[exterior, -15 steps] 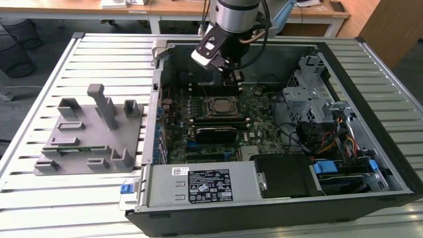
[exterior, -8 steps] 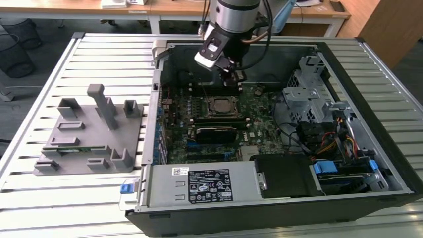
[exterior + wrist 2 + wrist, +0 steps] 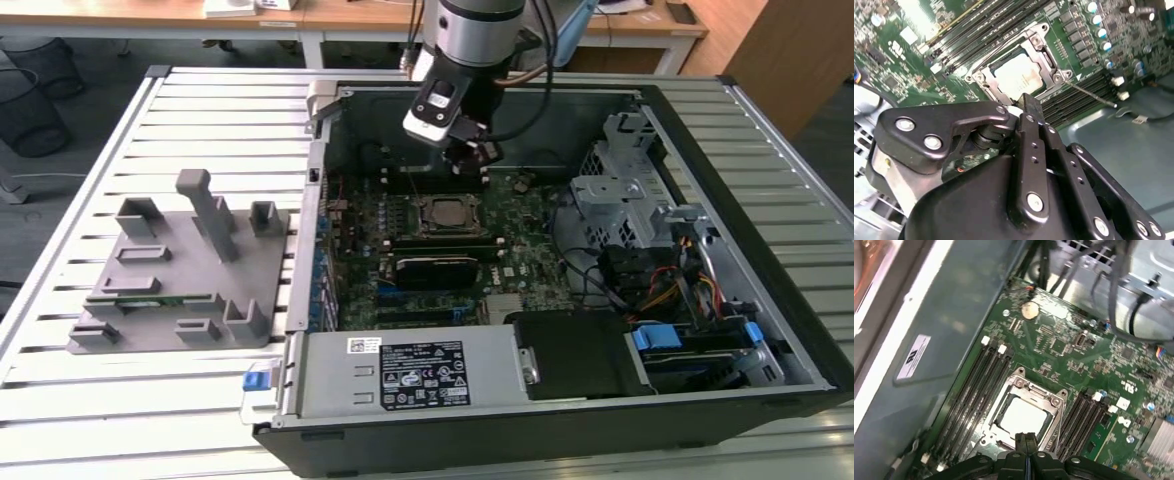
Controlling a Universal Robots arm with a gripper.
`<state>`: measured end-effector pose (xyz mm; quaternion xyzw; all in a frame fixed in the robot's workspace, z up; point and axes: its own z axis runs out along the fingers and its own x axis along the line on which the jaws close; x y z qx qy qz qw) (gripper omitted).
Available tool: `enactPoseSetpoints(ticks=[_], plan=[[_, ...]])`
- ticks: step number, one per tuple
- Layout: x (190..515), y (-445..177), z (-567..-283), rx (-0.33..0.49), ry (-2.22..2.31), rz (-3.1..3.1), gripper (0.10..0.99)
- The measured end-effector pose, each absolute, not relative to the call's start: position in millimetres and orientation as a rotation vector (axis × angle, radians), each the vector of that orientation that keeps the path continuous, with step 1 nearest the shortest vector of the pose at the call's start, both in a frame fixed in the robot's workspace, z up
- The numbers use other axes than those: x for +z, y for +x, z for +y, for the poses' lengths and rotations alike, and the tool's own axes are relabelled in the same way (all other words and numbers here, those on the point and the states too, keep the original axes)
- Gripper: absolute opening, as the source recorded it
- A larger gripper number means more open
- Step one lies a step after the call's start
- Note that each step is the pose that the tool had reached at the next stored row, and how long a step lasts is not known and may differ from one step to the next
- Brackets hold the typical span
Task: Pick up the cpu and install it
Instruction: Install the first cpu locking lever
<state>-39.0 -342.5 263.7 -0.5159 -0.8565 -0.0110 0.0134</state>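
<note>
The cpu lies flat in the socket frame on the motherboard, inside the open computer case. The gripper hangs above the board just to the far side of the socket, so the chip sits below it and slightly nearer. In both wrist views its fingers are pressed together with nothing between them. The chip is square, with no long axis. Memory slots flank the socket closely; the grey holder block stands on the table, well off at the exterior view's left.
</note>
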Motion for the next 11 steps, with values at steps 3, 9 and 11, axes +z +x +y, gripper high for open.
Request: enactPoseSetpoints(ticks=[3,9,11], plan=[[263.5,-38.9,-342.5,-0.033,-1.534,-2.71,0.106],[263.0,-38.9,-342.5,-0.031,-1.393,-2.784,0.106],[262.8,-39.0,-342.5,-0.03,-1.342,-2.808,0.106]])
